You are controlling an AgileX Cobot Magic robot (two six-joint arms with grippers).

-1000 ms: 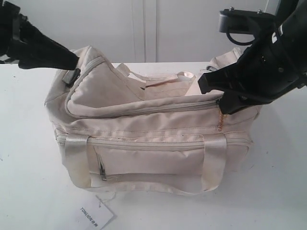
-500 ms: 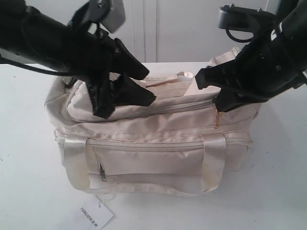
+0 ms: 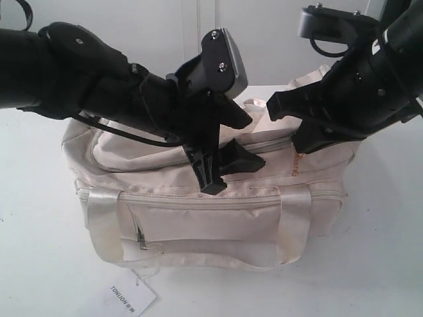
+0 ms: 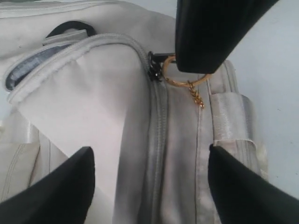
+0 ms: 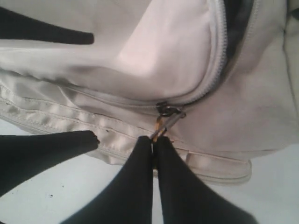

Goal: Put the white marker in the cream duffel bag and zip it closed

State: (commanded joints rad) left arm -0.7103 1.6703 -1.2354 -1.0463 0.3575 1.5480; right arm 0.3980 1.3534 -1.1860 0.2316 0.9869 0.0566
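Jaws at work: zipping step

Bag (image 3: pixel 198 218): cream, on desk (image 3: pixel 39 264); left jaws wide and empty above its top middle. Zip (image 5: pixel 208 84): part open, dark lining (image 5: pixel 236 18) showing. Pull (image 5: pixel 164 119): pinched in shut right jaws. Marker: unseen, presumably inside. Next: brace bag, draw pull along the curve. Change: left arm (image 3: pixel 86 79) has swung in from bag's left end; right unmoved.

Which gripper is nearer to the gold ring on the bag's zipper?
Right. The right gripper is shut on the gold ring. The left gripper hangs open over the top flap of the bag, apart from the ring.
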